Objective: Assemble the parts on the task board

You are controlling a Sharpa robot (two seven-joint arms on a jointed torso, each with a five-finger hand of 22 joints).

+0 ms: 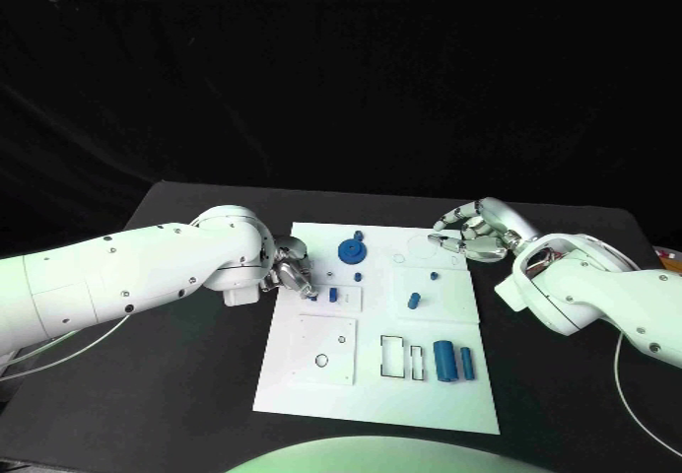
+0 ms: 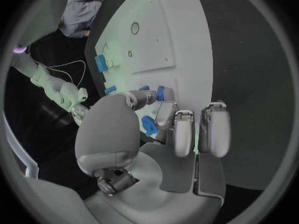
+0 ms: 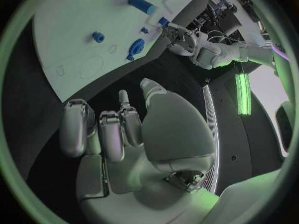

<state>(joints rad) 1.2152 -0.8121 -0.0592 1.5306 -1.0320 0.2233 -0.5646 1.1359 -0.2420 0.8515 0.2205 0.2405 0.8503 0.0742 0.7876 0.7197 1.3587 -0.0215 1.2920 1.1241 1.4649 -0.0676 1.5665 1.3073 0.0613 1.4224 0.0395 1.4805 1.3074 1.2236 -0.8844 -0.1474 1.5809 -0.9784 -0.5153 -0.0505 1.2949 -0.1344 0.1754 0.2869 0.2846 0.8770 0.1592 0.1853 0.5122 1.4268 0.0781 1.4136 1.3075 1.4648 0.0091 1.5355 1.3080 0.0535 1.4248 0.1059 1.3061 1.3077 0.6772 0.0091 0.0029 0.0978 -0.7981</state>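
Note:
The white task board [image 1: 427,404] lies in the middle of the black table. My left hand [image 1: 292,273] is at its left edge. Thumb and finger there pinch a small blue part [image 2: 160,92], which stands by a second small blue part [image 1: 334,294]. A round blue part [image 1: 353,251] lies further back, a blue peg [image 1: 412,301] stands mid-board, and two blue cylinders [image 1: 453,362] lie near the right edge. My right hand [image 1: 476,236] hovers at the board's far right corner. In the right wrist view its fingers [image 3: 112,132] are curled in, holding nothing.
Black outlines of recesses [image 1: 401,357] mark the board beside the cylinders. A square plate [image 1: 327,347] with small holes sits on its left half. Bare black table [image 1: 170,394] stretches on both sides of the board. A thin cable [image 1: 57,347] hangs below my left arm.

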